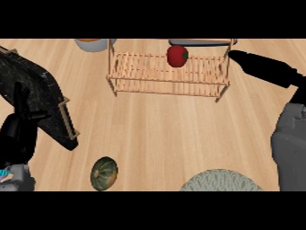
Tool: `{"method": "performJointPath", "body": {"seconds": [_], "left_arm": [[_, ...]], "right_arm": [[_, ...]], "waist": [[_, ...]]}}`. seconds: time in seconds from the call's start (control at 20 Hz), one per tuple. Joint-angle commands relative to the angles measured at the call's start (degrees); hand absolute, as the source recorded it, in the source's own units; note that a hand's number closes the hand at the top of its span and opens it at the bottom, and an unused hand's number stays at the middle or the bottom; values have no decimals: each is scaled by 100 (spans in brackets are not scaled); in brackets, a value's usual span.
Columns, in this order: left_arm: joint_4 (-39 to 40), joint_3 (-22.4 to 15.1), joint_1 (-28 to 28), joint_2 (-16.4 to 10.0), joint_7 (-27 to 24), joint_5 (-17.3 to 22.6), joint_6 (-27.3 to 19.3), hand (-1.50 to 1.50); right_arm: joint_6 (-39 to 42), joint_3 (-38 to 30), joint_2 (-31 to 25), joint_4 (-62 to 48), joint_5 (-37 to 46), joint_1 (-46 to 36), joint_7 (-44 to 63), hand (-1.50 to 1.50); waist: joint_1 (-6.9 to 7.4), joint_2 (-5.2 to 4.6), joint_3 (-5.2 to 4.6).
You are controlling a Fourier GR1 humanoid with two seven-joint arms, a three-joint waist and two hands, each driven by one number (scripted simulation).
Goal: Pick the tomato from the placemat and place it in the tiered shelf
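The tomato (177, 56) sits on the tiered shelf (162, 83). The right hand (269, 68) has straight, empty fingers; the left hand (15, 134) rests open.

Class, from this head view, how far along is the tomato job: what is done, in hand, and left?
Done: the tomato sits on the tiered shelf, off the placemat. In hand: nothing; the right hand is open beside the shelf, apart from the tomato. Left: probably only drawing that arm back.
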State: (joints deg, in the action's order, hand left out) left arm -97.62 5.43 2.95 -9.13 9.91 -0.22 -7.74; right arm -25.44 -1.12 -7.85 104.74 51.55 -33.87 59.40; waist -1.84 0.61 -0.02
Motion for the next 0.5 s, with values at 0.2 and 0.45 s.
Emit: {"method": "performJointPath", "body": {"seconds": [0.2,0.45], "left_arm": [[-120,1,3,-14,15,60,125,0],[-343,-215,-191,150,216,-168,-7,0]], "right_arm": [[1124,-523,-586,2546,-1178,1860,193,-150],[1410,-1210,-809,3150,-2066,2405,-38,-150]], "waist": [[96,-35,4],[147,-43,5]]}}
